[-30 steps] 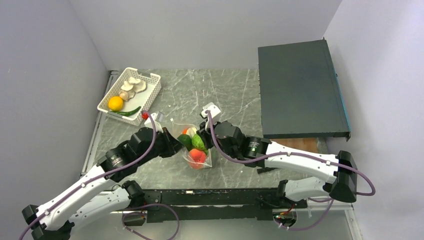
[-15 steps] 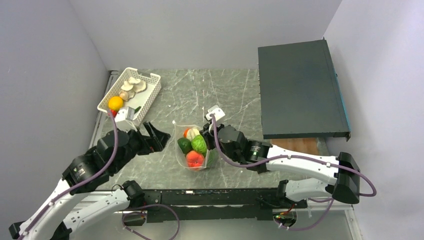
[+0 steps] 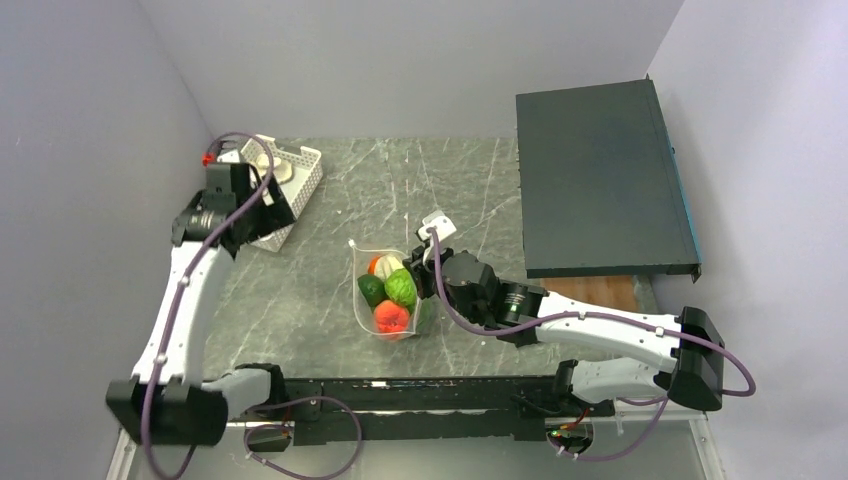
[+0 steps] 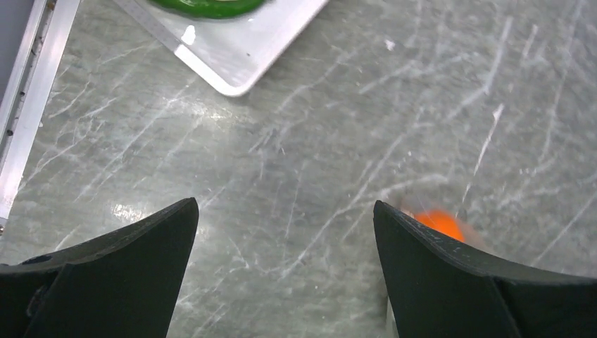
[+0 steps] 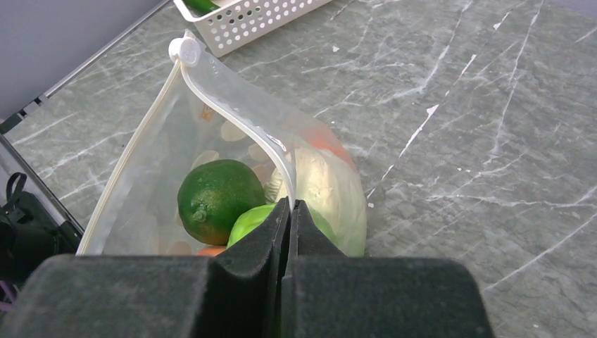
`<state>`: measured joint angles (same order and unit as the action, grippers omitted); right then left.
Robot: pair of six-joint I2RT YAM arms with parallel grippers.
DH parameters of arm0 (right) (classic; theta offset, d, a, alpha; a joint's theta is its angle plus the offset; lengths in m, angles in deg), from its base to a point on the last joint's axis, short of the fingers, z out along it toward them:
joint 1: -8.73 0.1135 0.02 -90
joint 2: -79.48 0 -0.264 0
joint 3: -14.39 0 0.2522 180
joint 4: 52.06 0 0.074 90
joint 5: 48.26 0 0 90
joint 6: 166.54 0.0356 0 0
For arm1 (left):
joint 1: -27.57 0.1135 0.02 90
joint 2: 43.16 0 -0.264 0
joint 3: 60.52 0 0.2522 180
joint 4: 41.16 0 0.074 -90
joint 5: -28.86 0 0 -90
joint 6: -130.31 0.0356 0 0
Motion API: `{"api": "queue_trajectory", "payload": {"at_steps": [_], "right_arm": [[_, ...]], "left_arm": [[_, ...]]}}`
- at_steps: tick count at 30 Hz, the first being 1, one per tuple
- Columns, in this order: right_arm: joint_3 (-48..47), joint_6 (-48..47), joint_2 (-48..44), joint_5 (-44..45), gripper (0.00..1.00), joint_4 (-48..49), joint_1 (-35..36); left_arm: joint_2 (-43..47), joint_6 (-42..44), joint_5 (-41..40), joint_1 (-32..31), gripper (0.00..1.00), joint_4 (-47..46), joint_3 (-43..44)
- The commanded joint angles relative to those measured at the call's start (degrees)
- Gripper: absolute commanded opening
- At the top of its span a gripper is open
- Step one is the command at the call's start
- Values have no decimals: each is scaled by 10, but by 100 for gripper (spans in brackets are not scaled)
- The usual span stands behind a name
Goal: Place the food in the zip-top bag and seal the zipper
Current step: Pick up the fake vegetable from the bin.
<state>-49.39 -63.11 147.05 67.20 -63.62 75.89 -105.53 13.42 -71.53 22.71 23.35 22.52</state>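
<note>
Bag (image 3: 385,300) sat on the counter (image 3: 470,190), just left of the right gripper (image 5: 289,208), which was clenched on the zipper (image 5: 232,91), mouth open. Left gripper (image 4: 285,208) was released and empty, basket (image 3: 303,168) just ahead. Best approach, I'd say: straddle one piece squarely, close gently.

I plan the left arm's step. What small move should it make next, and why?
Probably shift the open left jaws over the basket toward the green vegetable: it lies there, not bagged, while the right jaws grip the bag by its rim.
</note>
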Motion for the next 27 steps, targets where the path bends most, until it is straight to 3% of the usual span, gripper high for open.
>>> {"api": "queue_trajectory", "payload": {"at_steps": [1, 7, 10, 13, 17, 27], "right_arm": [[4, -6, -12, 6, 0, 32, -4], [16, 4, -21, -20, 0, 44, -6], [18, 5, -26, -23, 0, 46, -6], [23, 5, -32, -21, 0, 48, -7], [27, 8, -33, -21, 0, 54, -7], [28, 5, -30, -16, 0, 56, -7]], "left_arm": [[-103, -2, 82, 96, 100, -52, 75], [-241, -178, 196, 200, 91, -153, 93], [-311, -249, 161, 205, 91, -154, 141], [-390, -292, 124, 203, 94, -101, 227], [-456, -358, 63, 199, 94, -57, 279], [-487, -490, -15, 173, 92, -26, 230]]}}
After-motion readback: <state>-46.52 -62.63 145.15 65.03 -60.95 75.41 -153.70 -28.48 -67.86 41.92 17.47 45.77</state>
